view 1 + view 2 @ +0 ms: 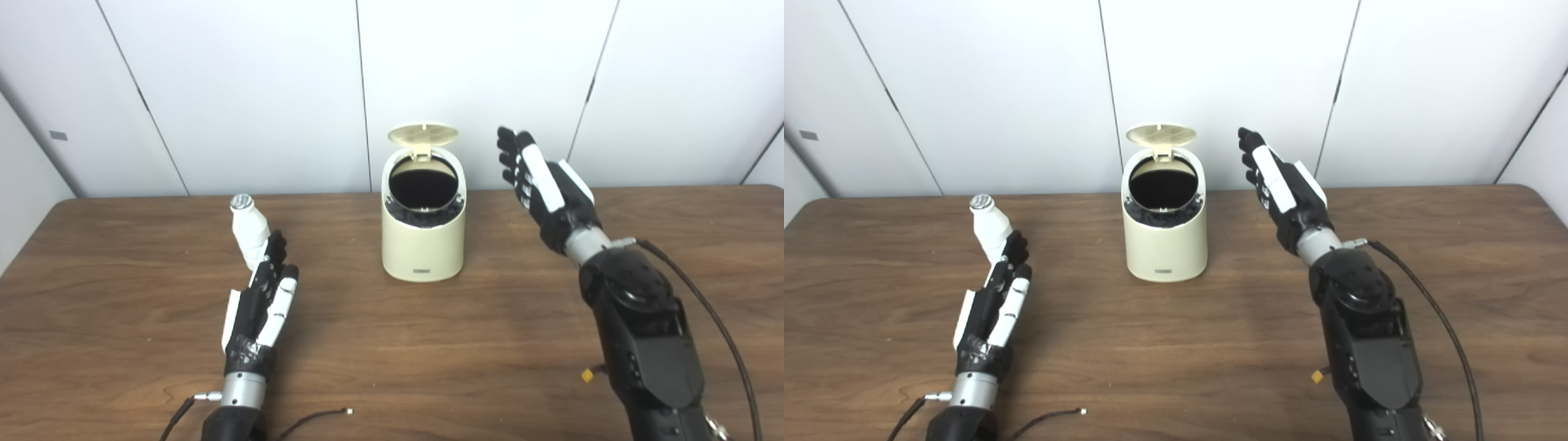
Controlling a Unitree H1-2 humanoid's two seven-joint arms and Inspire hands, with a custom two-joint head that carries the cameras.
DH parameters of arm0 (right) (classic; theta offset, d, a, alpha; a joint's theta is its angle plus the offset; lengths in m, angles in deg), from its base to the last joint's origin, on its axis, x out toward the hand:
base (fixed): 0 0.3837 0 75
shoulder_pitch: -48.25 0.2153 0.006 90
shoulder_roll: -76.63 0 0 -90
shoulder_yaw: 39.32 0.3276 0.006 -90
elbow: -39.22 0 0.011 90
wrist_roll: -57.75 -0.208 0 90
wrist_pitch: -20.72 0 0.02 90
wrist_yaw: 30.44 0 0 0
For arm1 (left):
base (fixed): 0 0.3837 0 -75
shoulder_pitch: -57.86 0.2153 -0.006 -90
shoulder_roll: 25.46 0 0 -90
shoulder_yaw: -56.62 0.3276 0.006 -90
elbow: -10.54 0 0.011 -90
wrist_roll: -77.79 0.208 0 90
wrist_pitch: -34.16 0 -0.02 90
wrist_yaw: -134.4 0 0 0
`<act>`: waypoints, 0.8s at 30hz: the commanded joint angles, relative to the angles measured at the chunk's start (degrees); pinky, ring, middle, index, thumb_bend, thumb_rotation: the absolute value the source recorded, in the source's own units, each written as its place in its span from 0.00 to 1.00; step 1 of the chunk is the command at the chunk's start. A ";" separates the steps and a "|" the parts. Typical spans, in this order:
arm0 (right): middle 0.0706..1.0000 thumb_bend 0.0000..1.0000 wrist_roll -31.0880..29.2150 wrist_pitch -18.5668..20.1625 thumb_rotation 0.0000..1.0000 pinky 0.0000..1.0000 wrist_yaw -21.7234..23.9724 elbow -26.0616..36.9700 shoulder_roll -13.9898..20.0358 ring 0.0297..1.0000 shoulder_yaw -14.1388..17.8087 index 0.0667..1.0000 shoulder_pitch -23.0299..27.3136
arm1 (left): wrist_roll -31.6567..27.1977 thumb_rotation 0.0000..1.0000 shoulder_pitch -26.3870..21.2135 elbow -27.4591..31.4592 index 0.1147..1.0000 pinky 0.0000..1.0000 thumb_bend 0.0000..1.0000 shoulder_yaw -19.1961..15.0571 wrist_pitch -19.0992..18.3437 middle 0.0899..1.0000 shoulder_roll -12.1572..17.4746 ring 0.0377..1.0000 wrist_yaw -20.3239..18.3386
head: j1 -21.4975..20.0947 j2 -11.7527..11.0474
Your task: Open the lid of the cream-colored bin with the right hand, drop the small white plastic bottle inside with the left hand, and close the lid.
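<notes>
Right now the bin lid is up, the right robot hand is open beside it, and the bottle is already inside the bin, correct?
Not quite. The small white bottle is not inside the bin; the left eye view shows it on the table at the left robot hand. The lid is up and the right robot hand is open beside it.

I see 1 cream bin (422,245), 1 white bottle (248,231), and 2 robot hands: left robot hand (260,306), right robot hand (542,177).
</notes>
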 commanded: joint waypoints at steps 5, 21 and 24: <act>0.98 0.61 -2.63 -4.66 0.91 1.00 -0.16 4.42 -0.03 1.00 1.84 0.94 -4.25 | -1.04 0.64 3.62 -1.96 1.00 1.00 0.41 0.35 -1.00 0.99 -0.74 1.00 -0.37 | -0.27 0.11; 0.95 0.55 -1.05 -18.92 0.90 1.00 -4.44 5.45 -1.19 0.98 4.03 0.91 -20.08 | -1.52 0.61 3.36 -1.68 1.00 1.00 0.36 -0.45 -0.60 0.99 -0.29 0.99 -0.30 | -0.84 1.23; 0.96 0.55 -0.60 -21.27 0.90 1.00 -4.82 4.94 -1.43 0.97 3.64 0.92 -21.83 | -1.37 0.60 3.29 -1.79 1.00 0.99 0.36 -0.54 -0.49 0.99 -0.05 0.98 -0.36 | -0.99 1.38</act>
